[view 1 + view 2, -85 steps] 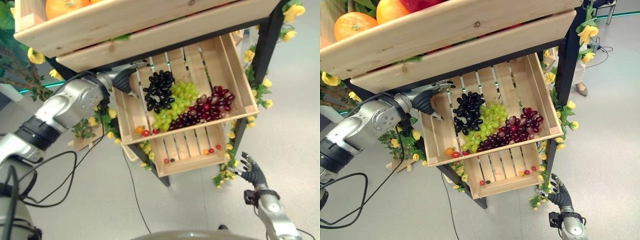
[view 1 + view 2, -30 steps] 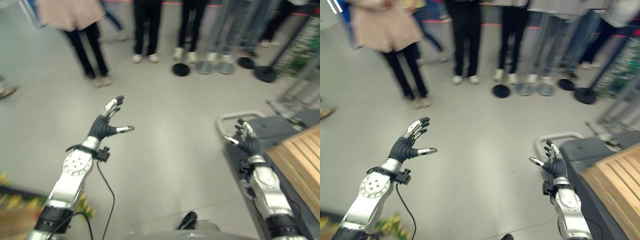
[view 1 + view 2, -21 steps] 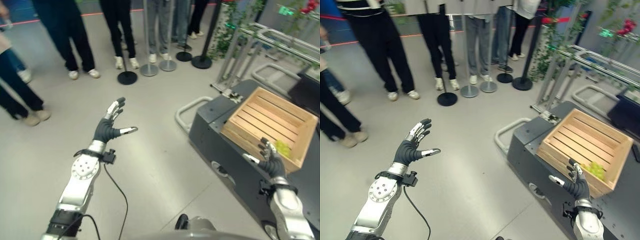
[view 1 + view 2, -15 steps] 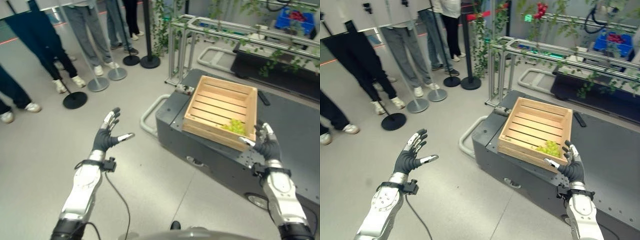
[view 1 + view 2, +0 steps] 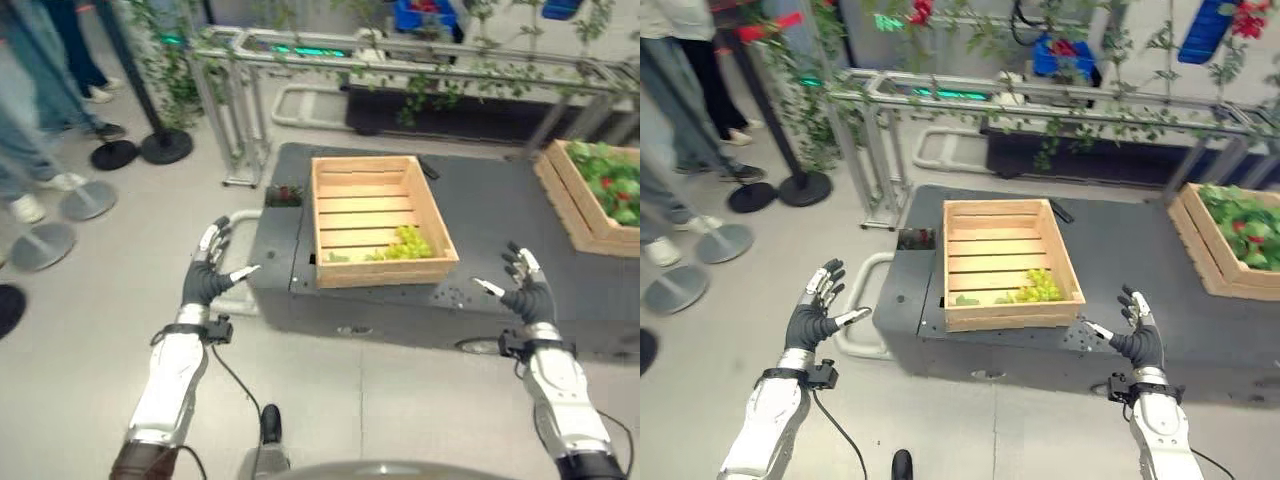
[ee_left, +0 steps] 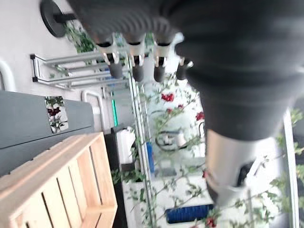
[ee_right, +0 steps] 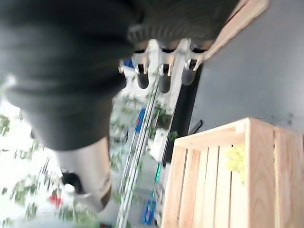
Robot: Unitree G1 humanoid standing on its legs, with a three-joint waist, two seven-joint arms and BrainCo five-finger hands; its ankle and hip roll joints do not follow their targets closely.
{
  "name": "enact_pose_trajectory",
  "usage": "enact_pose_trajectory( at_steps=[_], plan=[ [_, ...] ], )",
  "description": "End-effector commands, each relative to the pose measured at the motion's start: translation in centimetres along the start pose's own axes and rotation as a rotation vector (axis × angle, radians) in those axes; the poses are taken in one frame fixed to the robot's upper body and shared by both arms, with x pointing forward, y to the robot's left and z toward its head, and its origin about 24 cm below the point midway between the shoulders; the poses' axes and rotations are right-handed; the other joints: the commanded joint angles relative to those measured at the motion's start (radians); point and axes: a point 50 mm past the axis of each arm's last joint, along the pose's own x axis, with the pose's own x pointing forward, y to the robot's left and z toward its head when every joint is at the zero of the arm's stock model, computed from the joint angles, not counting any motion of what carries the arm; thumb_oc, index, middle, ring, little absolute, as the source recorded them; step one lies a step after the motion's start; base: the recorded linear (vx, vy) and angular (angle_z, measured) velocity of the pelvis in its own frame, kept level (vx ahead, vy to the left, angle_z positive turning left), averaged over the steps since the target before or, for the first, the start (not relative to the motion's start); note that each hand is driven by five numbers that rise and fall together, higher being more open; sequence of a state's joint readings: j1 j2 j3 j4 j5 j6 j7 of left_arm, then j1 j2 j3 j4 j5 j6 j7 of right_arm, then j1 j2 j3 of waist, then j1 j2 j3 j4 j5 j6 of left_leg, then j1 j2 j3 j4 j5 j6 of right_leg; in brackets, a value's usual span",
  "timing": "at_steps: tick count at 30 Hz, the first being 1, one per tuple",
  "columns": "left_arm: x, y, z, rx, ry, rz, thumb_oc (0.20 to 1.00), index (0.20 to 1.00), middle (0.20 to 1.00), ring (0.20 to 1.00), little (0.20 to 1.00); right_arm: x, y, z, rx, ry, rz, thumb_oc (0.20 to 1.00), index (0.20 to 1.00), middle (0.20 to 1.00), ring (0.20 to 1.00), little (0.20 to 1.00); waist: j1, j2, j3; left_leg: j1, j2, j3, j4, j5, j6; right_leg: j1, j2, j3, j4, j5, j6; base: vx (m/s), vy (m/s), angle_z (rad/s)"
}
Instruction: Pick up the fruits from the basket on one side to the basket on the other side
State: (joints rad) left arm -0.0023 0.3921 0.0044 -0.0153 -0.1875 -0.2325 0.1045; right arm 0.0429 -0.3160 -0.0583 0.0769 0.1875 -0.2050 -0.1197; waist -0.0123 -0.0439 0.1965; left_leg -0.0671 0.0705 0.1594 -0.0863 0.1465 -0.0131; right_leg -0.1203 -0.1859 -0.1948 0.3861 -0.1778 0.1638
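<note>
A light wooden crate (image 5: 385, 272) stands on a dark grey cart (image 5: 480, 210) straight ahead. A bunch of green grapes (image 5: 405, 243) lies in its near right corner, with a small green piece further left along the front wall. My left hand (image 5: 203, 285) is raised to the left of the cart, open and empty. To the right of the crate my right hand (image 5: 527, 298) is held up over the cart's near edge, also open and empty. The right wrist view looks past straight fingers (image 7: 163, 78) to the crate (image 7: 259, 156) and the grapes (image 7: 236, 159).
A second wooden crate (image 5: 565, 205) with green leaves and red fruit stands at the far right. Metal rails (image 5: 400, 65) hung with vines run behind the cart. People's legs and round stanchion bases (image 5: 165, 145) are on the grey floor at the left.
The camera has swung from the shelf of grapes past the onlookers to the cart. The crate now sits in the middle of the view. Both hands stay open and empty.
</note>
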Motion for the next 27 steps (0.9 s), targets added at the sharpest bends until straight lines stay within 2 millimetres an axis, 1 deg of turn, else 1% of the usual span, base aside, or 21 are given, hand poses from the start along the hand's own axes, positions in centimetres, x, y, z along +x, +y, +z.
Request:
enact_pose_trajectory(
  at_steps=[1,2,3,4,5,7,8,9,10,11,12,13,14,17,19,20,22,23,25,26,27],
  plan=[
    [-0.6,1.7,1.8,0.063,-0.11,0.077,1.0,1.0,1.0,1.0,1.0,1.6,0.3,2.1,0.032,-0.123,0.012,1.0,1.0,1.0,1.0,1.0,0.03,-0.018,-0.018,0.08,-0.015,0.07,0.012,-0.148,-0.006,0.034,-0.049,-0.165,-0.16,0.127,0.018,0.09,0.142,-1.39],
    [-0.9,1.8,1.5,0.048,-0.101,0.081,1.0,1.0,1.0,1.0,1.0,1.3,0.2,1.8,0.03,-0.11,0.015,1.0,1.0,1.0,1.0,1.0,0.021,-0.014,-0.018,0.085,-0.02,0.068,0.014,-0.147,0.0,0.014,-0.024,-0.144,-0.181,0.138,0.007,0.13,0.079,-0.75],
    [-1.0,1.7,1.1,0.018,-0.083,0.093,1.0,1.0,1.0,1.0,1.0,0.9,-0.3,1.5,0.021,-0.097,0.005,1.0,1.0,1.0,1.0,1.0,-0.005,-0.011,-0.009,0.084,-0.033,0.04,0.027,-0.154,0.008,-0.004,0.026,-0.051,-0.175,0.116,0.004,0.21,0.171,-0.14],
    [-1.0,1.4,0.9,0.007,-0.072,0.079,1.0,1.0,1.0,1.0,1.0,0.2,-0.8,0.9,0.013,-0.072,-0.008,1.0,1.0,1.0,1.0,1.0,-0.022,-0.006,-0.009,0.087,-0.054,0.023,0.039,-0.165,0.025,-0.006,0.064,0.014,-0.14,0.086,-0.006,0.16,0.131,0.48],
    [-1.0,1.4,0.9,0.007,-0.072,0.079,1.0,1.0,1.0,1.0,1.0,0.2,-0.8,0.9,0.013,-0.072,-0.008,1.0,1.0,1.0,1.0,1.0,-0.021,-0.005,-0.011,0.081,-0.053,0.024,0.041,-0.161,0.025,-0.01,0.065,0.015,-0.145,0.092,-0.007,0.14,0.144,0.84],
    [-1.0,1.2,0.8,0.033,-0.069,0.072,1.0,1.0,1.0,1.0,1.0,-0.3,-1.0,0.3,0.013,-0.046,-0.013,1.0,1.0,1.0,1.0,1.0,-0.021,-0.001,-0.019,0.102,-0.068,0.04,0.022,-0.175,0.03,0.002,0.044,-0.028,-0.144,0.086,-0.017,0.11,0.066,0.92],
    [-1.0,1.1,0.8,0.025,-0.07,0.064,1.0,1.0,1.0,1.0,1.0,-0.5,-1.3,0.2,0.004,-0.043,-0.022,1.0,1.0,1.0,1.0,1.0,-0.022,0.008,-0.022,0.105,-0.073,0.046,0.01,-0.179,0.021,0.012,0.024,-0.062,-0.192,0.11,-0.011,0.1,0.013,0.43],
    [-1.0,1.0,0.8,0.024,-0.07,0.063,1.0,1.0,1.0,1.0,1.0,-0.5,-1.4,0.2,0.004,-0.043,-0.023,1.0,1.0,1.0,1.0,1.0,-0.024,0.01,-0.023,0.104,-0.072,0.044,0.01,-0.179,0.021,0.016,0.026,-0.065,-0.2,0.114,-0.011,0.11,-0.011,0.1],
    [-0.9,1.0,0.9,0.023,-0.077,0.061,1.0,1.0,1.0,1.0,1.0,-0.4,-1.5,0.3,-0.002,-0.049,-0.03,1.0,1.0,1.0,1.0,1.0,-0.03,0.021,-0.021,0.103,-0.07,0.043,0.009,-0.181,0.015,0.003,0.024,-0.072,-0.237,0.136,-0.007,0.19,-0.042,0.13],
    [-0.8,1.0,1.2,0.014,-0.09,0.066,1.0,1.0,1.0,1.0,1.0,-0.2,-1.6,0.6,-0.003,-0.065,-0.04,1.0,1.0,1.0,1.0,1.0,-0.05,0.037,-0.009,0.119,-0.054,0.043,0.006,-0.187,0.003,-0.059,-0.005,-0.055,-0.291,0.183,0.008,0.19,-0.041,0.18],
    [-0.8,1.0,1.2,0.013,-0.09,0.067,1.0,1.0,1.0,1.0,1.0,-0.2,-1.6,0.7,-0.004,-0.065,-0.039,1.0,1.0,1.0,1.0,1.0,-0.05,0.039,-0.01,0.118,-0.053,0.044,0.006,-0.188,0.002,-0.059,-0.003,-0.055,-0.294,0.185,0.008,0.25,-0.083,0.11],
    [-0.7,1.1,1.2,0.024,-0.092,0.074,1.0,1.0,1.0,1.0,1.0,-0.1,-1.6,0.9,-0.01,-0.08,-0.045,1.0,1.0,1.0,1.0,1.0,-0.058,0.044,-0.002,0.134,-0.039,0.045,0.005,-0.196,-0.008,-0.092,-0.031,-0.054,-0.331,0.221,0.022,0.33,-0.146,-0.1],
    [-0.6,1.2,1.3,0.049,-0.096,0.079,1.0,1.0,1.0,1.0,1.0,0.0,-1.6,1.1,-0.022,-0.087,-0.054,1.0,1.0,1.0,1.0,1.0,-0.064,0.046,0.005,0.172,-0.028,0.049,0.002,-0.216,-0.027,-0.131,-0.077,-0.085,-0.381,0.26,0.042,0.33,-0.145,-0.11],
    [-0.6,1.0,1.3,0.05,-0.099,0.077,1.0,1.0,1.0,1.0,1.0,0.0,-1.6,1.1,-0.031,-0.088,-0.055,1.0,1.0,1.0,1.0,1.0,-0.073,0.039,0.009,0.206,-0.035,0.045,0.008,-0.245,-0.036,-0.114,-0.084,-0.098,-0.388,0.28,0.052,0.35,-0.162,-0.01],
    [-0.5,0.6,1.4,0.053,-0.106,0.061,1.0,1.0,1.0,1.0,1.0,0.0,-1.5,1.2,-0.059,-0.095,-0.031,1.0,1.0,1.0,1.0,1.0,-0.08,0.026,-0.003,0.24,-0.04,0.027,0.055,-0.295,-0.045,-0.093,-0.086,-0.102,-0.373,0.295,0.045,0.37,-0.249,0.35],
    [-0.3,0.3,1.6,0.034,-0.12,0.058,1.0,1.0,1.0,1.0,1.0,0.0,-1.7,1.7,-0.078,-0.112,-0.019,1.0,1.0,1.0,1.0,1.0,-0.085,0.031,-0.006,0.244,-0.027,0.012,0.108,-0.319,-0.055,-0.075,-0.085,-0.118,-0.347,0.277,0.033,0.32,-0.255,0.66],
    [-0.3,0.2,1.5,0.025,-0.117,0.056,1.0,1.0,1.0,1.0,1.0,0.0,-1.9,1.8,-0.076,-0.116,-0.015,1.0,1.0,1.0,1.0,1.0,-0.093,0.04,-0.005,0.24,-0.009,0.0,0.152,-0.323,-0.067,-0.063,-0.072,-0.122,-0.327,0.255,0.02,0.24,-0.242,0.82],
    [-0.4,0.1,1.3,0.019,-0.108,0.054,1.0,1.0,1.0,1.0,1.0,0.1,-1.8,1.9,-0.072,-0.12,-0.001,1.0,1.0,1.0,1.0,1.0,-0.095,0.048,-0.005,0.231,0.015,-0.009,0.218,-0.288,-0.089,-0.047,-0.04,-0.119,-0.295,0.22,-0.005,0.27,-0.311,0.62],
    [-0.3,-0.1,1.4,0.005,-0.115,0.048,1.0,1.0,1.0,1.0,1.0,0.2,-2.1,2.2,-0.081,-0.131,0.003,1.0,1.0,1.0,1.0,1.0,-0.08,0.048,0.009,0.152,0.043,-0.033,0.375,-0.18,-0.135,-0.002,-0.021,-0.143,-0.304,0.194,-0.037,0.24,-0.397,0.37],
    [-0.2,-0.3,1.6,-0.01,-0.119,0.037,1.0,1.0,1.0,1.0,1.0,0.2,-2.5,2.6,-0.068,-0.145,-0.01,1.0,1.0,1.0,1.0,1.0,-0.07,0.031,0.024,0.064,0.048,-0.05,0.543,-0.111,-0.163,0.042,-0.003,-0.153,-0.328,0.173,-0.074,0.16,-0.385,0.23],
    [-0.1,-0.3,1.6,-0.01,-0.12,0.037,1.0,1.0,1.0,1.0,1.0,0.2,-2.5,2.6,-0.067,-0.146,-0.011,1.0,1.0,1.0,1.0,1.0,-0.074,0.028,0.022,0.056,0.044,-0.053,0.545,-0.106,-0.162,0.039,-0.007,-0.156,-0.331,0.178,-0.074,0.15,-0.383,0.31]
  ],
)
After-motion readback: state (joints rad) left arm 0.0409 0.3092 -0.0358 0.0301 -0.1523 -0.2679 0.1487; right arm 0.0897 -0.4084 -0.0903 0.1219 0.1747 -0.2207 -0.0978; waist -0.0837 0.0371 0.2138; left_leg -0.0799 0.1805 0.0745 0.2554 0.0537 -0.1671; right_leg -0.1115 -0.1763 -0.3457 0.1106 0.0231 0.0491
